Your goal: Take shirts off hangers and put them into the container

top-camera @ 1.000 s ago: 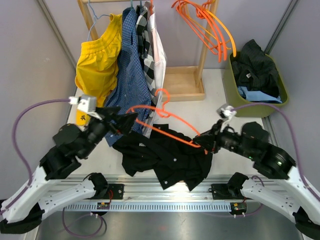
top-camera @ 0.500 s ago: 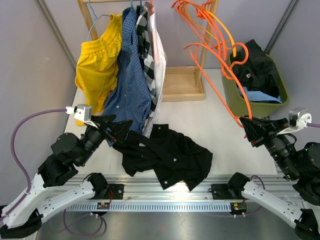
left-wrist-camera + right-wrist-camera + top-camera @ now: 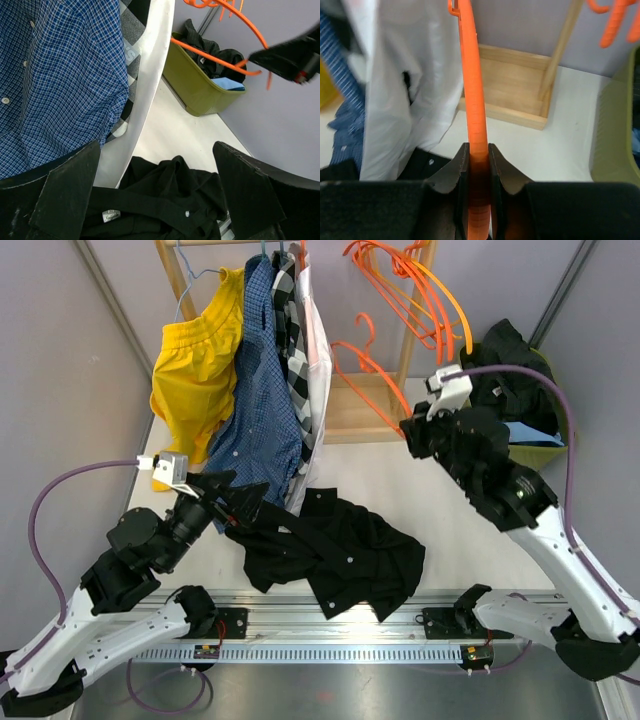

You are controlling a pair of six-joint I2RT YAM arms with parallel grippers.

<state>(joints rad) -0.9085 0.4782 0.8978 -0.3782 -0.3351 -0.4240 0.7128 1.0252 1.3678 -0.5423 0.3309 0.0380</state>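
**A:** What has the right gripper (image 3: 475, 161) got?

**B:** Its fingers are pinched narrow on an orange hanger (image 3: 471, 85). In the wrist view the bar runs straight up from between them toward 12 o'clock.

**A:** And from above?

**B:** The right gripper (image 3: 410, 430) sits at about 1 o'clock above the table, in front of the wooden rack (image 3: 362, 405). The hanger (image 3: 365, 365) slants from the jaws toward 11 o'clock, its hook near the white shirt (image 3: 318, 350).

**A:** The other arm?

**B:** The left gripper (image 3: 245, 500) is spread as wide as it goes and holds nothing. It is at 8 o'clock, over the left edge of the black shirt (image 3: 330, 550). It does not touch the cloth.

**A:** Where does that shirt lie?

**B:** Crumpled flat on the table at 6 o'clock, off any hanger.

**A:** The rest of the clothes?

**B:** The yellow shorts (image 3: 195, 360), blue check shirt (image 3: 260, 390), black-and-white check shirt (image 3: 290, 320) and the white one hang at 11 o'clock. Empty hangers (image 3: 410, 290) hang at 12 to 1.

**A:** The container?

**B:** The green container (image 3: 195, 90) stands at 2 o'clock behind the right arm, with black and light blue cloth in it.
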